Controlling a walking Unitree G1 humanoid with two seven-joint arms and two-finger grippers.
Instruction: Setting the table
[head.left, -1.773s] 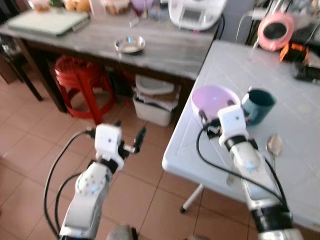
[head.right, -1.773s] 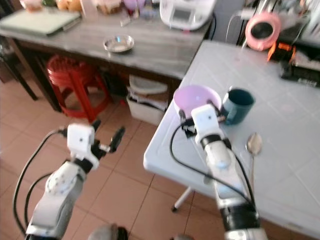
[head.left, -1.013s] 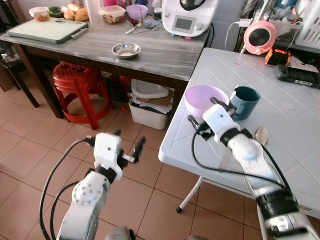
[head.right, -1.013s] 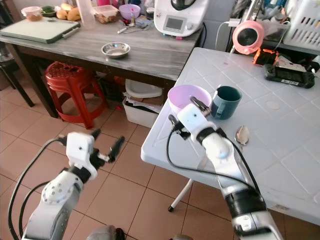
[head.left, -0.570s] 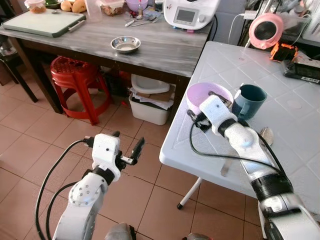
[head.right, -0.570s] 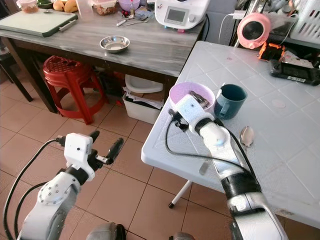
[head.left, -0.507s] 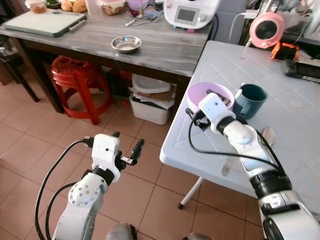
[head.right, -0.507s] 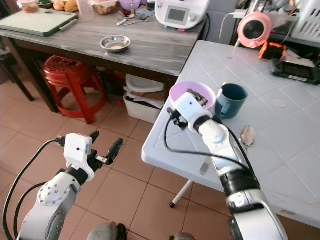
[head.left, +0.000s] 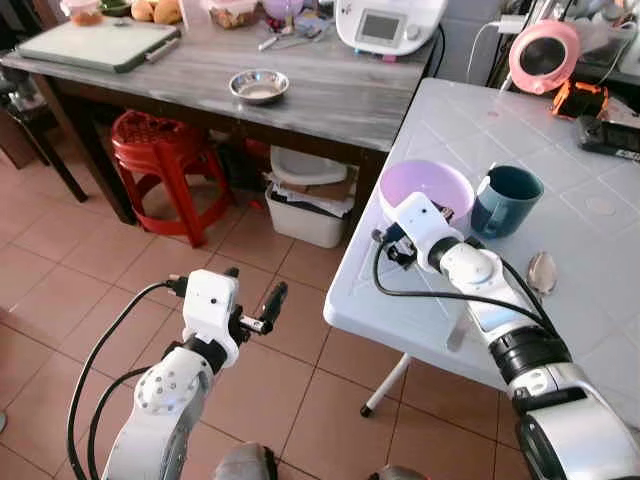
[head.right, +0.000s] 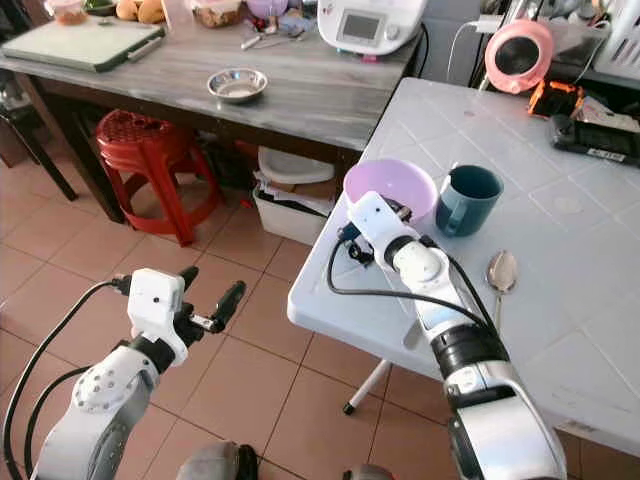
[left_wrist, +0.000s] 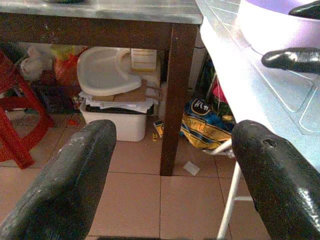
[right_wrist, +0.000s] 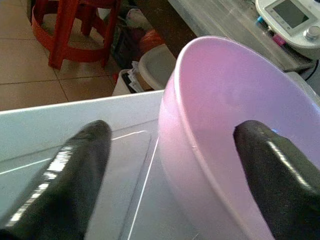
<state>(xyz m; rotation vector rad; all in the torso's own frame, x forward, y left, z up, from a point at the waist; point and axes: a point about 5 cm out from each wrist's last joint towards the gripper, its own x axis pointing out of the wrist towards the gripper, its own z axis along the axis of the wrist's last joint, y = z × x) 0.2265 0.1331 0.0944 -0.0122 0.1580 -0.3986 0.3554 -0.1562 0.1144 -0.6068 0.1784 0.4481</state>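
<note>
A purple bowl (head.left: 425, 188) stands near the corner of the white table (head.left: 480, 130), and a teal mug (head.left: 505, 200) touches its right side. My right gripper (right_wrist: 170, 135) is open and straddles the bowl's near rim: one finger (right_wrist: 265, 160) is inside the bowl, the other (right_wrist: 75, 165) is outside, over the tabletop. A spoon (head.left: 541, 272) lies to the right of that arm, and a pale utensil (head.left: 457, 332) lies partly under it. My left gripper (head.left: 252, 288) hangs open over the tiled floor, holding nothing.
To the left stands a grey wooden table (head.left: 330, 95) carrying a steel bowl (head.left: 259, 86), a cutting board (head.left: 95, 40) and a white appliance (head.left: 390, 25). Beneath it are a red stool (head.left: 165, 160) and a white bin (head.left: 310, 195). Gadgets sit at the white table's far edge.
The head view has swayed. My right gripper has slid one finger over the bowl's near rim and into the bowl. Bowl, mug and left arm have kept their places.
</note>
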